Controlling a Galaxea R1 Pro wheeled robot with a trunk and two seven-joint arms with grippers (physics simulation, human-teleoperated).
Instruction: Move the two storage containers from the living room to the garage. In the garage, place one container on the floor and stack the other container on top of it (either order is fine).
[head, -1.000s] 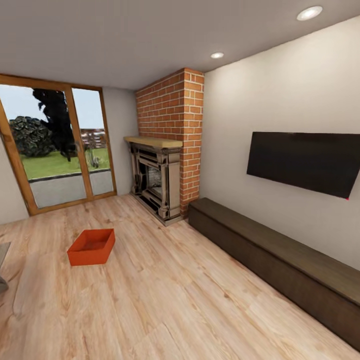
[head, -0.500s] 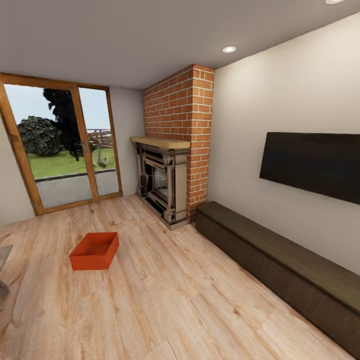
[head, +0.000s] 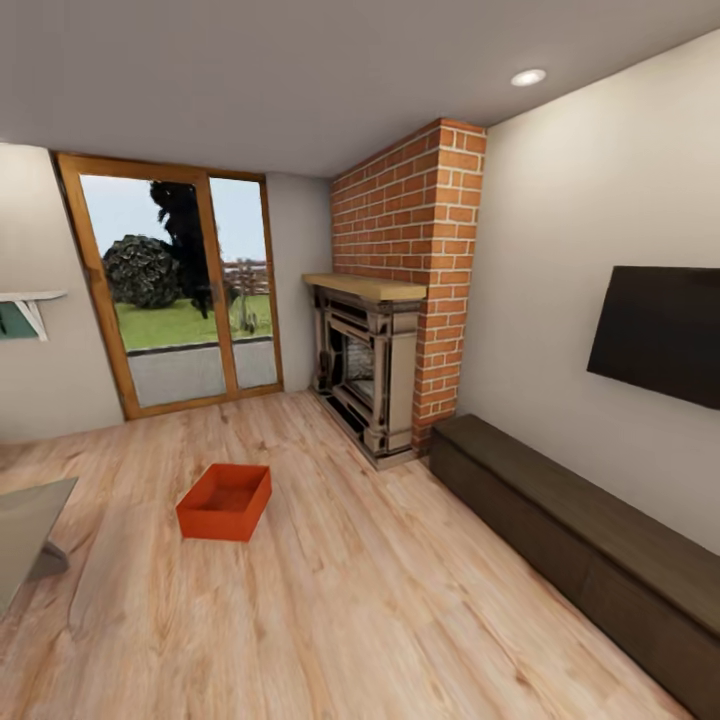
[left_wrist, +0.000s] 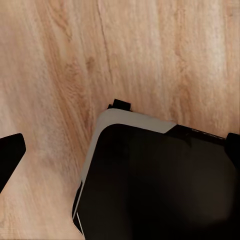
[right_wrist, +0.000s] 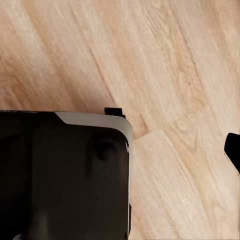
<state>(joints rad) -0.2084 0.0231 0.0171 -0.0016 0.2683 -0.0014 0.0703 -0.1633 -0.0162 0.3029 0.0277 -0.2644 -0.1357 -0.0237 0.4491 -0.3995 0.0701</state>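
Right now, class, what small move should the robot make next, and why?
Probably roll forward, bearing slightly left, toward the red-orange rectangular open bin. It sits alone on the light wood-plank floor, apart from the fireplace, well ahead of the robot; both wrist cameras look down at bare planks.

The room is evenly bright, lit by a recessed ceiling light (head: 528, 77) and daylight through the glass doors (head: 183, 285). Shadows are soft and faint. Straight edges bow toward the head view's borders (wide-angle stretch). Both wrist views look slightly soft, without glare.
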